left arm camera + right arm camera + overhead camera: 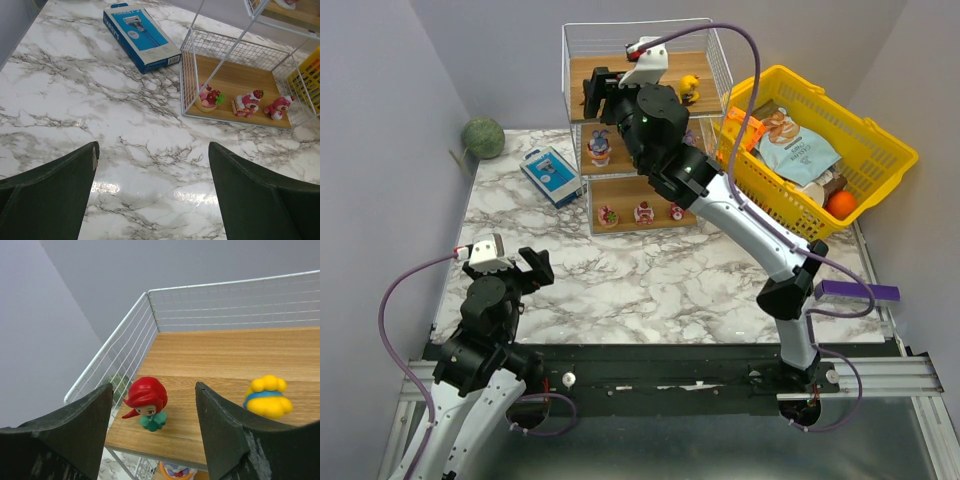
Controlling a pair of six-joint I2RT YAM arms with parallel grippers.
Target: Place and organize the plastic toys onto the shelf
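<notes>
The shelf (578,42) stands at the back of the table. My right gripper (154,392) is open at the front of the top board (220,355). A red-haired toy (147,402) stands free between its fingers, near the left front corner. A yellow toy (267,397) stands to its right and shows in the top view (690,88). A pink-purple toy (599,147) is on the middle tier. Three pink-red toys (245,103) stand in a row on the bottom board (235,80). My left gripper (152,165) is open and empty over the table, near its front left.
A blue-white box (550,175) lies left of the shelf. A yellow basket (880,150) with snack packets and an orange stands to the right. A green ball (482,137) sits in the back left corner. A purple block (857,292) lies at the right edge.
</notes>
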